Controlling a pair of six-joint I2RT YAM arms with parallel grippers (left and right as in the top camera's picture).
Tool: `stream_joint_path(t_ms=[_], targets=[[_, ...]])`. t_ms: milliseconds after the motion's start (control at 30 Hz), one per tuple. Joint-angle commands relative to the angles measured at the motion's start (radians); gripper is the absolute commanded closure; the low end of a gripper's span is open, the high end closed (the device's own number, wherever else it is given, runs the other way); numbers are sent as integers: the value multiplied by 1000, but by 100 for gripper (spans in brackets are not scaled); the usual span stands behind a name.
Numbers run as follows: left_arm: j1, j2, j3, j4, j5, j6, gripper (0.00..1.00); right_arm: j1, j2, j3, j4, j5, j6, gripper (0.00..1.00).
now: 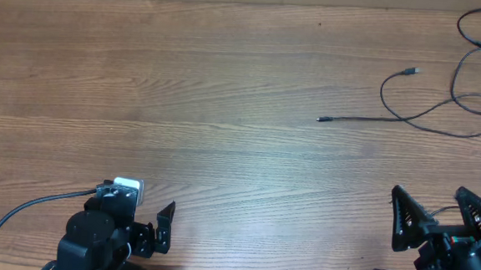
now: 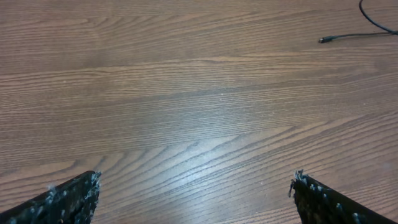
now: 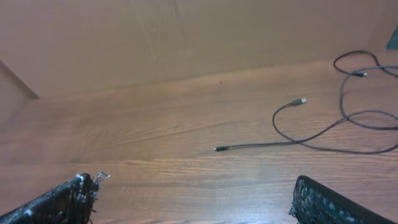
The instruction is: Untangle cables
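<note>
The cables (image 1: 443,105) are thin black cords lying loose at the far right of the table in the overhead view, looping off the right edge. One straight end has a small black plug (image 1: 322,119); another end has a silver tip (image 1: 411,72). They also show in the right wrist view (image 3: 336,124), and the plug end shows in the left wrist view (image 2: 324,40). My left gripper (image 2: 194,186) is open and empty at the near left. My right gripper (image 3: 194,190) is open and empty at the near right, well short of the cables.
A thicker black wire (image 1: 27,201) runs from the left gripper's wrist off the near left corner. The wooden table (image 1: 184,106) spreads between the arms and the cables. A brown wall (image 3: 155,37) rises behind the table's far edge.
</note>
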State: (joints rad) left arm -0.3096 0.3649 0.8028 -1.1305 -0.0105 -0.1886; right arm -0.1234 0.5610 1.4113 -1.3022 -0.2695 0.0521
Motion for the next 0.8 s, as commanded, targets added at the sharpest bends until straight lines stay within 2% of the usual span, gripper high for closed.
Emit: stream_joint_path(t_ms=[0, 100, 167, 367, 567, 767], targets=[[8, 0, -3, 1, 11, -14, 0, 0, -10, -35, 63, 30, -2, 0], [8, 0, -3, 1, 11, -14, 0, -45, -69, -157, 222, 23, -1, 0], [8, 0, -3, 1, 11, -14, 0, -76, -163, -339, 404, -46, -1, 0], [8, 0, -3, 1, 11, -14, 0, -80, -357, -782, 778, -103, 3, 0], [8, 0, -3, 1, 11, -14, 0, -80, -439, -1178, 1142, -114, 3, 0], [8, 0, -3, 1, 11, -14, 0, -80, -439, -1368, 1329, -116, 3, 0]])
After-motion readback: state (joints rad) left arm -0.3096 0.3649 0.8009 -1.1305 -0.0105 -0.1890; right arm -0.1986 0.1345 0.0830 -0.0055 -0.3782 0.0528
